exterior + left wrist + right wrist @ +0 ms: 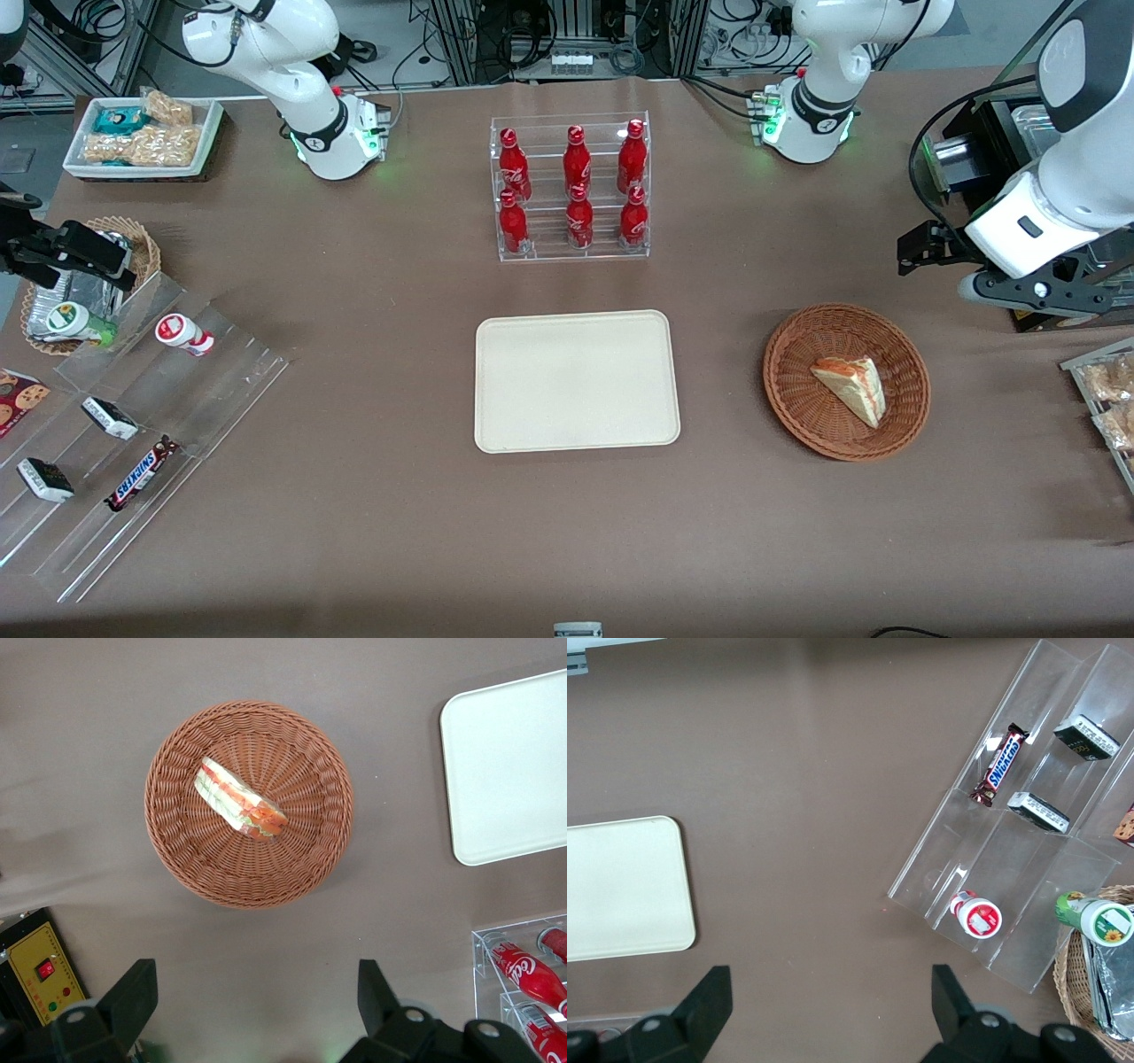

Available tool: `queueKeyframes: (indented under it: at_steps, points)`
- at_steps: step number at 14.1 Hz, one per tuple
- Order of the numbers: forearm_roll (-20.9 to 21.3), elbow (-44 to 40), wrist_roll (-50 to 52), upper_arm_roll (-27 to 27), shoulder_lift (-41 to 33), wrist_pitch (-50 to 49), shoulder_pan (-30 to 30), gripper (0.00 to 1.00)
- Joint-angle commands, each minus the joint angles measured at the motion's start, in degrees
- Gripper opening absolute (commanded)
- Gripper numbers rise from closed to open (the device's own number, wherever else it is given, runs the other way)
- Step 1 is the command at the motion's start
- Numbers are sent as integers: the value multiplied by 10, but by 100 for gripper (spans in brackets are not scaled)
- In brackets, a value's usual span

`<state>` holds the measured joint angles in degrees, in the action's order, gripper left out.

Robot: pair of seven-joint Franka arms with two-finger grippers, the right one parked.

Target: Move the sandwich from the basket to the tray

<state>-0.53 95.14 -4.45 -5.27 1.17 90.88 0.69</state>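
Observation:
The sandwich, a pale wedge with orange-red filling, lies in the round reddish-brown wicker basket. The cream tray lies bare beside the basket, toward the table's middle. My gripper hangs open above the table, apart from the basket and a little farther from the front camera than it, toward the working arm's end. Nothing is between its fingers.
A clear rack of red cola bottles stands farther back than the tray. A black box with a yellow panel sits near my gripper. A stepped acrylic shelf with snack bars and a paler wicker basket lie toward the parked arm's end.

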Motion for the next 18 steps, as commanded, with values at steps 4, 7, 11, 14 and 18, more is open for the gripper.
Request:
queueKeyframes:
  at_steps: [4, 7, 11, 14, 18]
  points:
    - [2, -7, 2, 3, -4, -10, 1, 100]
    - [7, -5, 2, 3, -2, -11, 1, 100]
    - [7, -1, 1, 3, 0, -11, 2, 100]
    - [8, 2, 5, 4, 10, -11, 0, 100]
    - [1, 21, 56, 4, 44, 2, -3, 100]
